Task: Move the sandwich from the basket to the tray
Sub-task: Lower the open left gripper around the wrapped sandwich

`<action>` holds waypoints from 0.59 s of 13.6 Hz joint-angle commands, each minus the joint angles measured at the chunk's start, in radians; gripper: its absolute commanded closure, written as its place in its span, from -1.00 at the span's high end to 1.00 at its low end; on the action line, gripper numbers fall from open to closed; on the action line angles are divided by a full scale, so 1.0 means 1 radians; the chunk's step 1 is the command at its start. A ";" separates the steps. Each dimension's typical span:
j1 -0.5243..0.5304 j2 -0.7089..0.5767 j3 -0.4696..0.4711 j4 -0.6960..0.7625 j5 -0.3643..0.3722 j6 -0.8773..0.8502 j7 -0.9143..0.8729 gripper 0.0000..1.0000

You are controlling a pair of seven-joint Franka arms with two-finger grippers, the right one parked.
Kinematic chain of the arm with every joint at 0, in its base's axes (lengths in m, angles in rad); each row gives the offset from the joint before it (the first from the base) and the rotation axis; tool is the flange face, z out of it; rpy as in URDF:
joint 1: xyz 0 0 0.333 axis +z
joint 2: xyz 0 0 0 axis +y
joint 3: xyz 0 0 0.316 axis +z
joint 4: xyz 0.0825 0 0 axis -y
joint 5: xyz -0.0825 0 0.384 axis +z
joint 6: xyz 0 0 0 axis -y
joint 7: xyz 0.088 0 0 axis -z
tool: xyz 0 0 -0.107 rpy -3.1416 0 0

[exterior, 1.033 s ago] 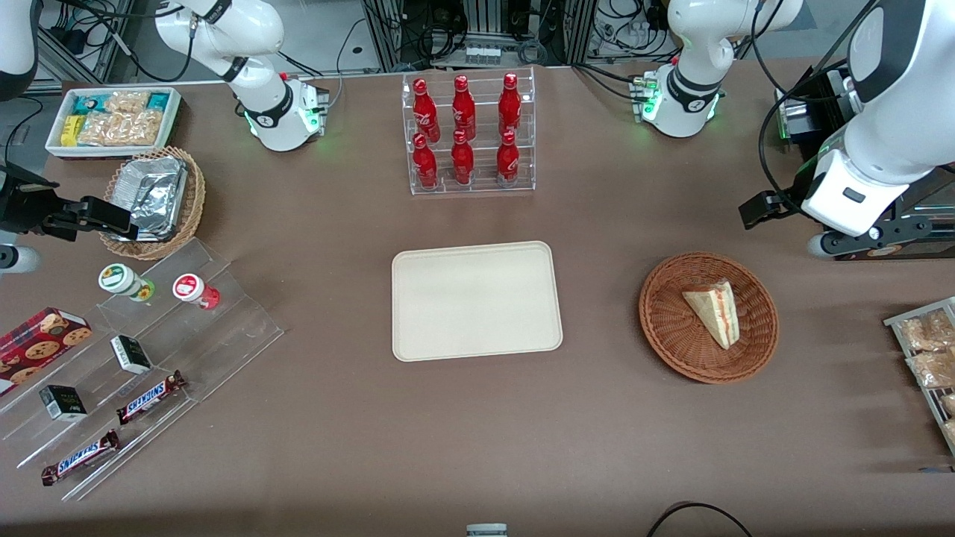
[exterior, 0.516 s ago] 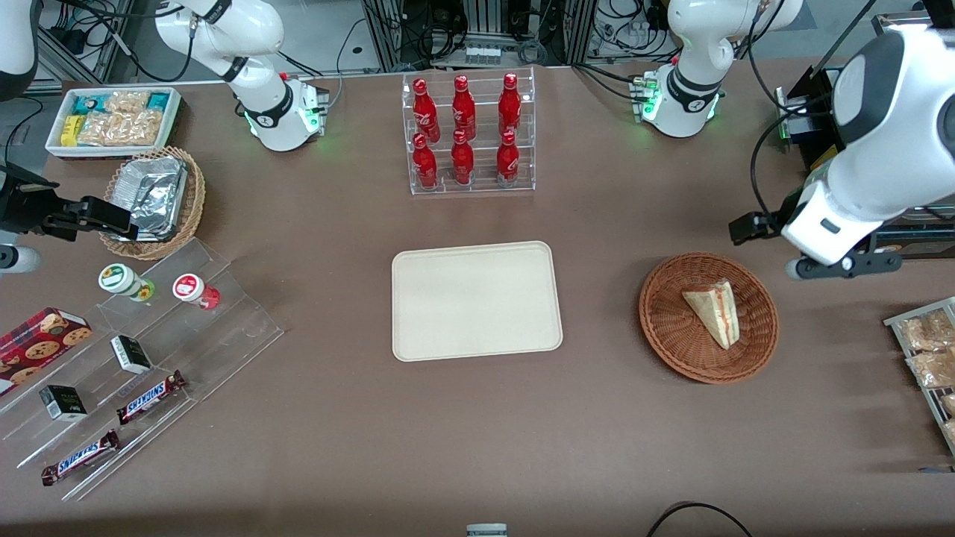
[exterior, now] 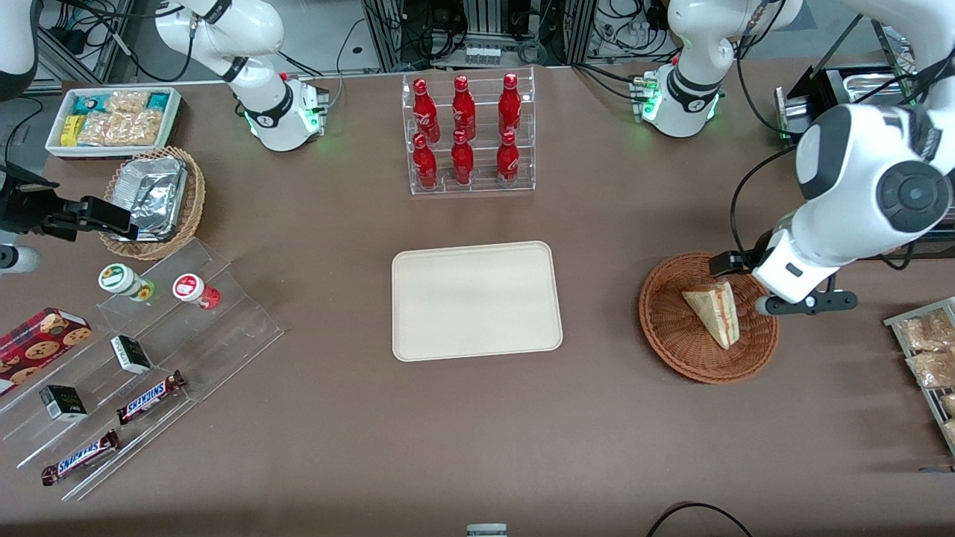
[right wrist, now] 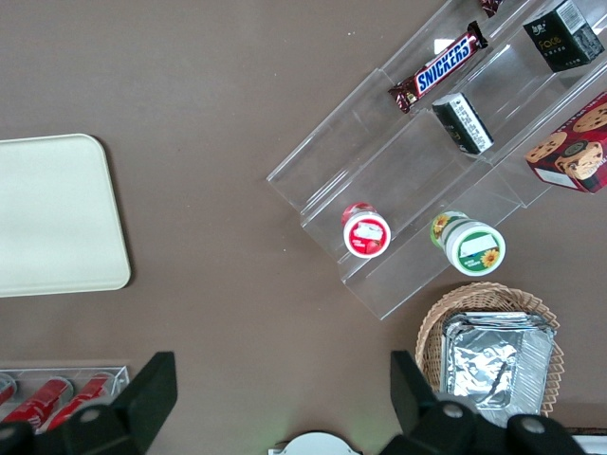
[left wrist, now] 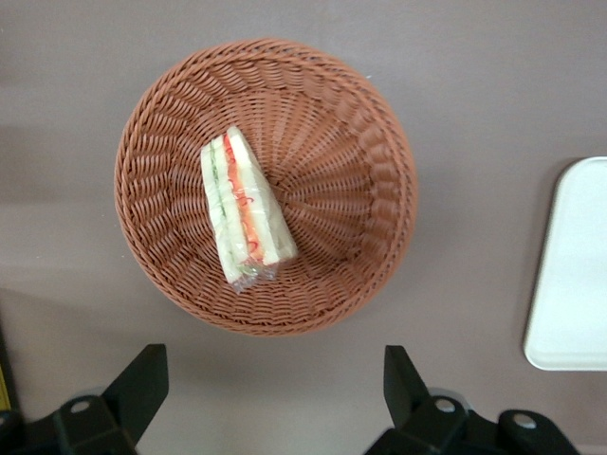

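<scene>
The sandwich (left wrist: 244,212) lies on its side in the reddish wicker basket (left wrist: 370,180), toward the working arm's end of the brown surface (exterior: 477,432); the pincer (left wrist: 275,398) hovers above the basket's rim, fingers (left wrist: 142,384) spread wide and holding nothing; the cream tray (exterior: 476,300) sits bare at the middle of the surface, well apart from the basket

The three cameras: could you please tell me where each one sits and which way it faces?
Front view: high above the table, facing both arms; the end effector hangs over the basket.
Left wrist view: looks straight down past its open fingers at the sandwich.
Right wrist view: looks down on the snack shelf past its own fingers.
All three show the tray.
</scene>
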 commanded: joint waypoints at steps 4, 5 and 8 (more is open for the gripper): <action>0.079 0.005 -0.003 -0.160 0.008 0.200 0.002 1.00; 0.087 0.003 -0.003 -0.191 0.008 0.243 -0.010 1.00; 0.091 0.013 -0.003 -0.246 0.008 0.332 -0.175 1.00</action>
